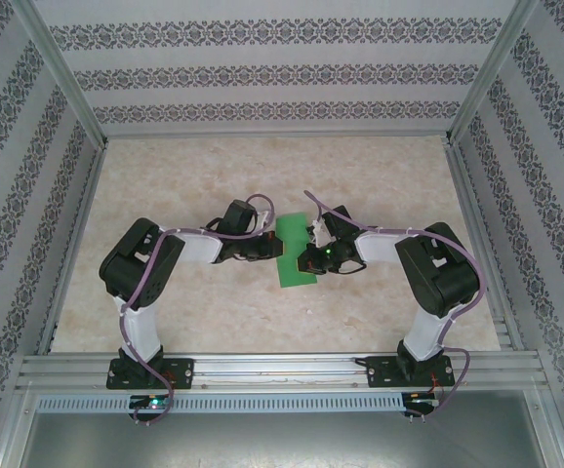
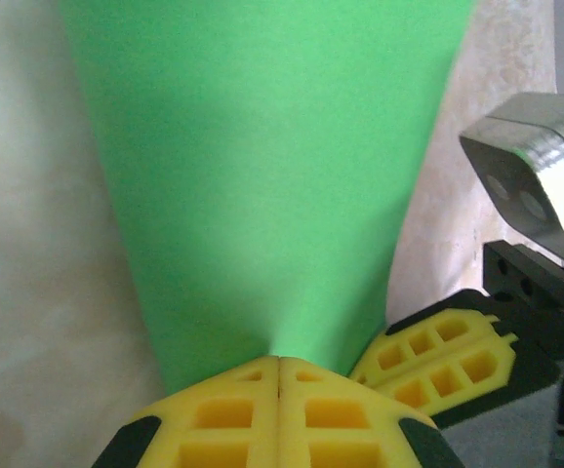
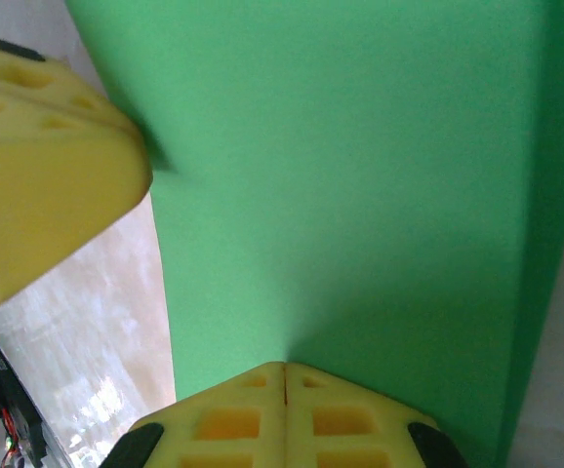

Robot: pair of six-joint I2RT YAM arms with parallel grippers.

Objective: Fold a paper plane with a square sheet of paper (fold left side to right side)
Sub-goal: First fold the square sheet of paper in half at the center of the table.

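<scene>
The square sheet of paper (image 1: 295, 252) lies flat in the middle of the table as a narrow bright green rectangle. My left gripper (image 1: 274, 250) is shut, its tips resting on the sheet's left edge. My right gripper (image 1: 312, 259) is shut too, with its tips down on the paper well inside the right edge. In the left wrist view the closed yellow tips (image 2: 278, 359) touch the paper (image 2: 262, 175), with the right gripper's fingers (image 2: 448, 356) just beside. In the right wrist view the closed tips (image 3: 284, 367) press the paper (image 3: 360, 195), which has a darker band along its right edge.
The beige marbled tabletop (image 1: 184, 175) is walled by patterned panels and aluminium posts (image 1: 62, 88). An aluminium rail (image 1: 282, 369) along the near edge carries both arm bases. The two arms bend inward, their wrists close together over the sheet.
</scene>
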